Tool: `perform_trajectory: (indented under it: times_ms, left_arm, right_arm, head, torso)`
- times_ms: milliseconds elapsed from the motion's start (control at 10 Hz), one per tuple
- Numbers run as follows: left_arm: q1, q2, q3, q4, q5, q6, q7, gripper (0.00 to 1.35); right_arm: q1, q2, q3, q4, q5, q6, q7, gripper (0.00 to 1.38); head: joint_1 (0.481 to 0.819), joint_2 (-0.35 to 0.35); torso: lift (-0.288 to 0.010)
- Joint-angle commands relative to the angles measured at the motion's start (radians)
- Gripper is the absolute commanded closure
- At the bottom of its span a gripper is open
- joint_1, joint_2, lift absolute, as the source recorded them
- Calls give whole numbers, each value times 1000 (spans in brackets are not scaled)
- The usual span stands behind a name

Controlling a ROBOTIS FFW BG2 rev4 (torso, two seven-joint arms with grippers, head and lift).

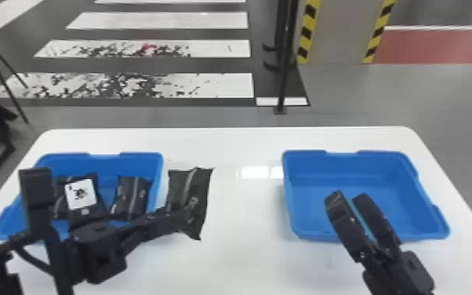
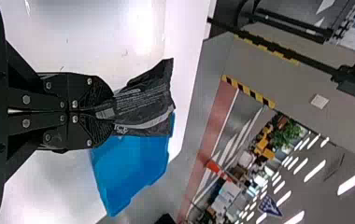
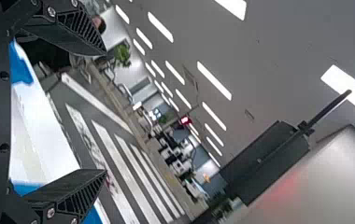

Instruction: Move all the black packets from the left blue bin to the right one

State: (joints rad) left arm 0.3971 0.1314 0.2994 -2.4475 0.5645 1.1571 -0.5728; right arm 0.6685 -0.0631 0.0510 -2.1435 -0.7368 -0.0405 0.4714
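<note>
Twelve o'clock points away from the robot. The left pincer (image 1: 193, 212) is closed on a black packet (image 1: 186, 185), its fingers (image 2: 102, 93) pressed together on one end. That packet is just off the left bin's (image 1: 139, 159) 3 o'clock side, seemingly above the white surface (image 1: 243, 219); in the head view its long axis runs roughly 12 to 6. The right bin (image 1: 400, 161) lies at 3 o'clock from it, across the surface.

The right pincer (image 1: 347, 196) has its fingers spread wide with nothing between them, over the 7 o'clock part of the right bin and pointing towards 11. The packet is already with the left arm, so the step in hand looks like carrying it across. The stretch between the bins gives room for a run towards 3 o'clock, but the right bin's 9 o'clock wall must be cleared, and the packet's 6 o'clock end could catch on it. The right pincer stands near that way in: it should either draw back towards 5 o'clock or take the packet over.

At least three more packets lie in the left bin, one with a white label (image 1: 81, 193), so the job looks far from done.
</note>
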Motion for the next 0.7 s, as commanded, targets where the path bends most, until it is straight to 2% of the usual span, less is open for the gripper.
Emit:
perform_trajectory:
  times_ms: [0,300,600]
  left_arm:
    - [-7,1,-64,-1,44,-4,-2,1211]
    - [-17,7,-186,-1,106,-4,-4,1210]
    - [-36,14,-254,2,132,9,-1,1210]
  right_arm:
    - [-48,-14,45,-5,-91,67,7,128]
    - [-107,-17,47,-8,-77,153,27,133]
    - [-134,-26,67,-10,-43,205,41,134]
  head:
    - [695,18]
    - [695,-20]
    - [695,-75]
  torso:
    - [-154]
    - [-154]
    - [-154]
